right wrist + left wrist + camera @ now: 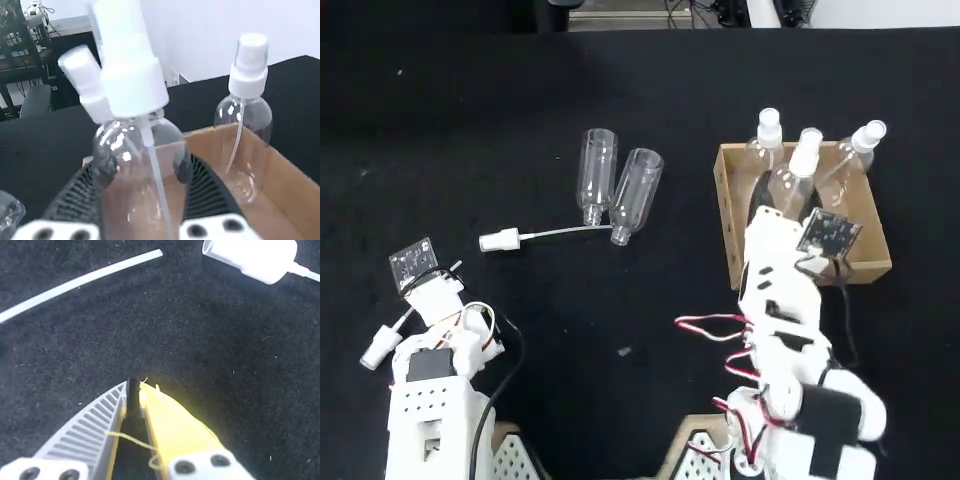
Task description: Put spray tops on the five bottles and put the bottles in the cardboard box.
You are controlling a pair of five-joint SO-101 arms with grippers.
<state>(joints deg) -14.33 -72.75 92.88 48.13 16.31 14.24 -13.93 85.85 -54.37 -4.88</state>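
My right gripper (140,185) is shut on a clear bottle (135,165) with a white spray top, held upright inside the cardboard box (728,215). In the high view this bottle (798,170) stands between two other topped bottles (765,140) (855,150) leaning at the box's far wall. Two bare bottles (597,168) (636,190) lie side by side on the black table. A loose spray top (500,240) with a long tube lies beside them. Another spray top (380,347) lies by my left gripper (134,387), which is shut on nothing, low over the cloth.
The black cloth (620,330) covers the whole table. The box's near half (860,262) is partly hidden by my right arm. Red and white cables (715,330) hang beside that arm. A thin white tube (80,280) crosses the left wrist view.
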